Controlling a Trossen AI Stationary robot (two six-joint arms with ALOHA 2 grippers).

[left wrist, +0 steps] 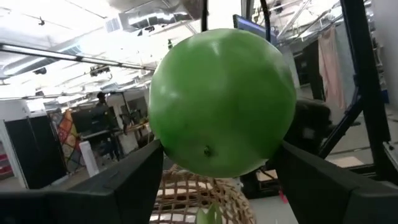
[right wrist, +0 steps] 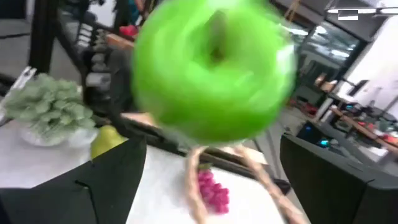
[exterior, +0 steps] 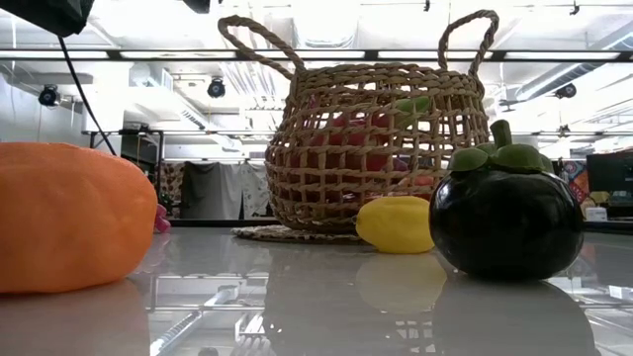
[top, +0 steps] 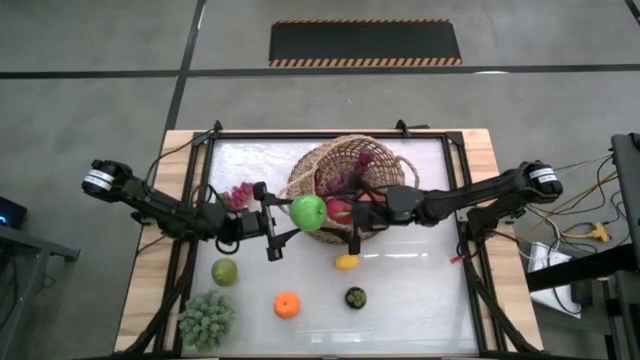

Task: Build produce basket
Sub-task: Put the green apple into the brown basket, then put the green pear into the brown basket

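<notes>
We are holding the green apple (top: 308,211) pinched in our left gripper (top: 290,213) at frame centre, over the basket (top: 345,155) rim for handing over; right gripper (top: 352,215) alongside, grip unclear.

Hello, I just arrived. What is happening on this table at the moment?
The two arms are filling the basket with toy produce. The left gripper holds a green apple above the basket's edge. The right gripper is close on the apple's other side; whether it also grips the apple is not clear. Some red fruit already shows inside the basket. A lemon, an orange, a pear, a dark mangosteen and a green bunch are not yet in.
</notes>
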